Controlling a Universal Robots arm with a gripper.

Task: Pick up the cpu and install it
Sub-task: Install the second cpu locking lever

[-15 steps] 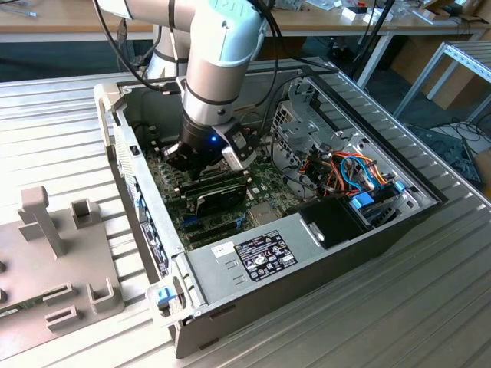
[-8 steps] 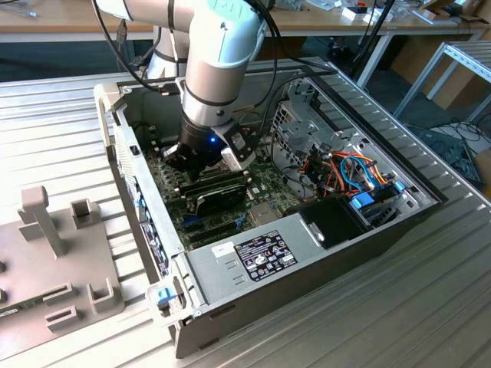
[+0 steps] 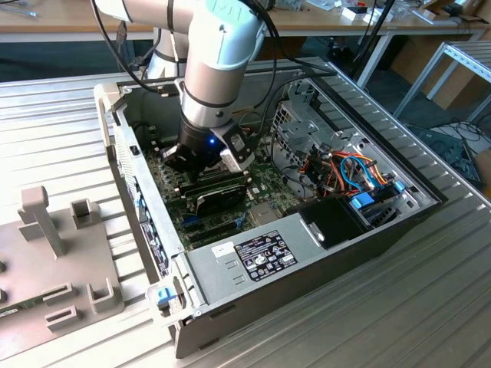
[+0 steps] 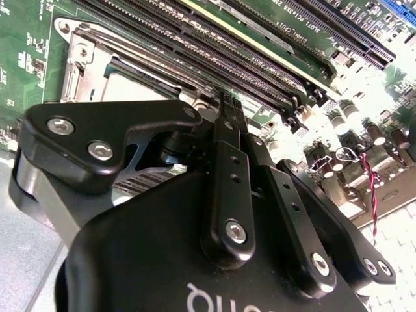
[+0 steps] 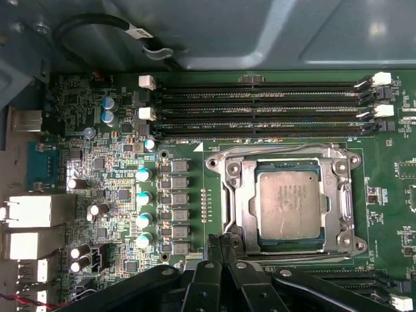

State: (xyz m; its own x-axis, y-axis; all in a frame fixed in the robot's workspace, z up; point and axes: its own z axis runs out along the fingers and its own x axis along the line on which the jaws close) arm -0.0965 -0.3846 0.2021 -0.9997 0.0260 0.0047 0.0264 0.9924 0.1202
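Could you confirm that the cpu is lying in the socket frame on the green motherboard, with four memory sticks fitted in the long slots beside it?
Not quite: the cpu does lie in the socket frame on the motherboard, but the first wrist view shows the long memory slots beside it empty, with no sticks fitted.

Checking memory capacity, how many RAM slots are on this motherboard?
More than 4 RAM slots, with 4 stacked parallel between the cpu socket and the case wall. Those 4 look unfilled.

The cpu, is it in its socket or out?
In. The cpu lies flat inside the silver socket frame on the motherboard.
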